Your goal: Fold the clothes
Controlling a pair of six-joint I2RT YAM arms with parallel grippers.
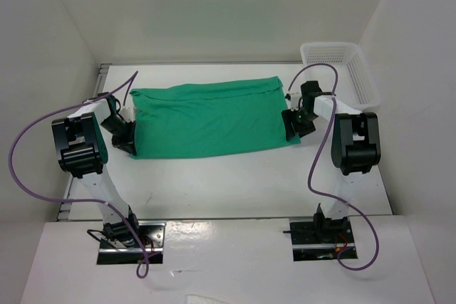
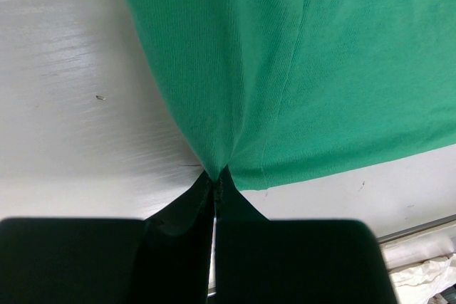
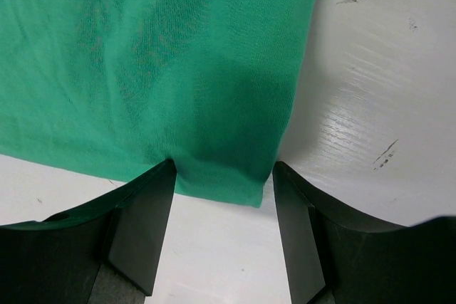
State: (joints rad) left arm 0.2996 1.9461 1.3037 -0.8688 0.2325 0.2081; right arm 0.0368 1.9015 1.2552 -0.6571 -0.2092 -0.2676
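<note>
The green T-shirt (image 1: 206,120) lies on the table (image 1: 235,183) as 1 wide band, left of the white basket (image 1: 342,69) and nearer the arm bases. At its near corner farthest from the basket my left gripper (image 2: 216,179) is pressed together, pinching the hem. At the near corner on the basket's side my right gripper (image 3: 223,176) stands spread, astride the cloth, gripping nothing. I'd close the right deep on the corner, then raise both corners level so the fold lands square. Count: 1 shirt, 1 basket, 2 grippers.
</note>
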